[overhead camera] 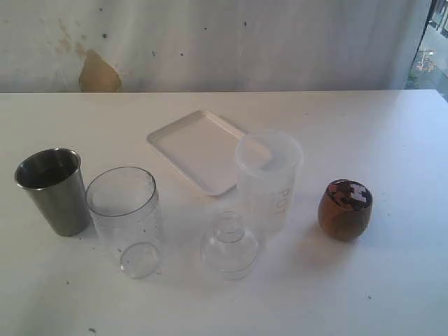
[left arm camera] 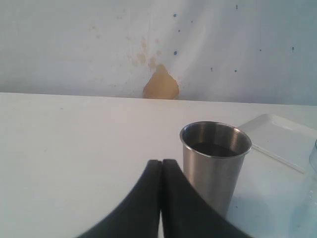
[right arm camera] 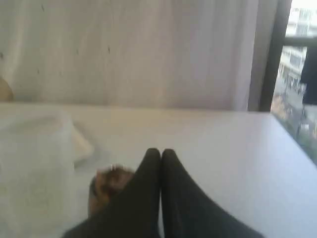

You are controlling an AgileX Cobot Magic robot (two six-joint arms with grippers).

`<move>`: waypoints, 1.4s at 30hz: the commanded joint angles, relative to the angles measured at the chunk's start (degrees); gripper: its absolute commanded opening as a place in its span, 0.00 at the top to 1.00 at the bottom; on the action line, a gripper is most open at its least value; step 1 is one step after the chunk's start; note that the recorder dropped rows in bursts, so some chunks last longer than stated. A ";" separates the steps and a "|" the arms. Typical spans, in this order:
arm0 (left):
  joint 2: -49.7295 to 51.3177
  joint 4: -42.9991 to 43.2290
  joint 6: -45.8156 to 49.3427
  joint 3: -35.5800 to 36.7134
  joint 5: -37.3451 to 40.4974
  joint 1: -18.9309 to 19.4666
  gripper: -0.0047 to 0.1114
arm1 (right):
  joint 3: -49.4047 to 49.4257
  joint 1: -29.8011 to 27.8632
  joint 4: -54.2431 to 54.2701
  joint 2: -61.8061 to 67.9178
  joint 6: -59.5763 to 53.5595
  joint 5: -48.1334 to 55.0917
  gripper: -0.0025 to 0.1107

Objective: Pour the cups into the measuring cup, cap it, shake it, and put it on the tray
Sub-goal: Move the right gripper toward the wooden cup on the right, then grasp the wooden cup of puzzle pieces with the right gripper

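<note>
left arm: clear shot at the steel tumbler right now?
Probably yes. The steel tumbler stands upright just ahead of the left gripper, with only bare table between them. The measuring cup crowds one side, and the jaws are shut, so they must open first.

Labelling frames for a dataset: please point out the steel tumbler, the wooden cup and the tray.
steel tumbler [overhead camera: 59,206], exterior view, outer wall.
wooden cup [overhead camera: 343,220], exterior view, rounded side.
tray [overhead camera: 196,147], exterior view, bare floor.

Makeshift lab: white table [overhead camera: 392,294], stained backdrop [overhead camera: 280,42].

Matt steel tumbler [overhead camera: 52,190], grained wooden cup [overhead camera: 345,209] (glossy)
</note>
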 commanded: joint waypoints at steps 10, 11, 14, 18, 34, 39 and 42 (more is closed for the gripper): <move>-0.21 -0.28 -0.15 0.11 -0.41 0.10 0.95 | 0.23 -0.12 0.99 -0.26 7.11 -18.44 0.90; -0.21 -0.28 -0.15 0.11 -0.41 0.10 0.95 | 0.23 -0.12 0.99 -0.26 7.30 -18.44 0.84; -0.21 -0.28 -0.15 0.11 -0.41 0.10 0.95 | 0.23 -0.12 0.99 1.84 7.30 -19.80 0.49; -0.21 -0.28 -0.15 0.11 -0.41 0.10 0.95 | 0.23 -0.12 0.99 8.63 11.25 -20.05 0.10; -0.21 -0.28 -0.15 0.11 -0.41 0.10 0.95 | -0.34 -0.01 -16.71 72.82 9.22 -56.36 0.06; -0.21 -0.28 -0.15 0.11 -0.41 0.10 0.95 | -4.52 -0.01 -16.71 88.08 3.96 -64.59 0.06; -0.21 -0.28 -0.15 0.11 -0.41 0.10 0.95 | -7.00 -0.01 -16.61 92.91 2.99 -65.89 0.06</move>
